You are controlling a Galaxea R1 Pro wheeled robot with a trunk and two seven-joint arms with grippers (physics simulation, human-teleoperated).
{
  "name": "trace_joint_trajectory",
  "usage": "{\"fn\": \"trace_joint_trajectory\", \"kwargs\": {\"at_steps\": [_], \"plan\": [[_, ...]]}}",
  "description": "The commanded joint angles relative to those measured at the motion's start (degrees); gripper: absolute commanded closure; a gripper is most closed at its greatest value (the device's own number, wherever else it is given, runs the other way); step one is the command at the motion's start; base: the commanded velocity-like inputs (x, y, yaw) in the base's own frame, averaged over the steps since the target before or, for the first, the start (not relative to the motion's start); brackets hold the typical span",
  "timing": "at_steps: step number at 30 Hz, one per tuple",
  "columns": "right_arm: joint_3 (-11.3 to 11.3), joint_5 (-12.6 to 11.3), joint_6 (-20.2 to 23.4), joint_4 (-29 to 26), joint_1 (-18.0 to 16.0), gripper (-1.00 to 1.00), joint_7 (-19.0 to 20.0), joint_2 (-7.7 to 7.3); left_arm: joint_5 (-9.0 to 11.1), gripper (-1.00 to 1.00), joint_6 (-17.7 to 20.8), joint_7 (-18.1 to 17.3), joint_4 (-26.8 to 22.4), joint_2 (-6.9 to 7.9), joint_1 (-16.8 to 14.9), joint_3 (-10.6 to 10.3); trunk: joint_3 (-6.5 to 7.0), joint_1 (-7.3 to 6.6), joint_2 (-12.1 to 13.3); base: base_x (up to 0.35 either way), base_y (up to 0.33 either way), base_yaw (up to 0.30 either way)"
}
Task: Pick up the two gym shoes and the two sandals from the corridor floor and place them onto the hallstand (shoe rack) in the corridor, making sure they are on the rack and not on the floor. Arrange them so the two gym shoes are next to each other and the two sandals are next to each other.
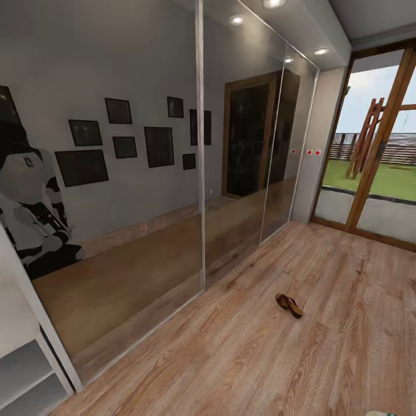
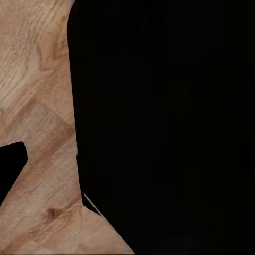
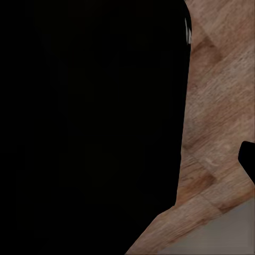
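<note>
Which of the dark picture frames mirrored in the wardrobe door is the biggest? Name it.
The wide landscape frame, lowest and furthest left of the cluster in the mirrored wardrobe door, beside the robot's reflection; the others are smaller.

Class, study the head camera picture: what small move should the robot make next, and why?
Probably drive forward toward the flat brown leather sandal lying alone on the warm brown wood-plank floor. It lies well ahead of the robot, beside the mirrored sliding-door wardrobe, likely beyond arm's reach.
</note>
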Motion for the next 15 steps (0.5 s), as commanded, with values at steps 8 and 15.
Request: {"fn": "trace_joint_trajectory", "kwargs": {"at_steps": [8, 15], "plan": [[0.1, 0.1, 0.0, -0.1, -0.5, -1.00, 1.4, -0.08, 0.2, -1.00, -0.3, -0.1, -1.9, -0.71, -0.1, 0.1, -0.03, 0.00, 0.0, 0.000, 0.000, 0.000], [-0.3, -0.3, -0.1, -0.1, -0.5, -1.00, 1.4, -0.09, 0.1, -1.00, -1.0, -0.1, -2.6, -0.70, -0.1, 0.2, -0.03, 0.00, 0.0, 0.000, 0.000, 0.000]]}}
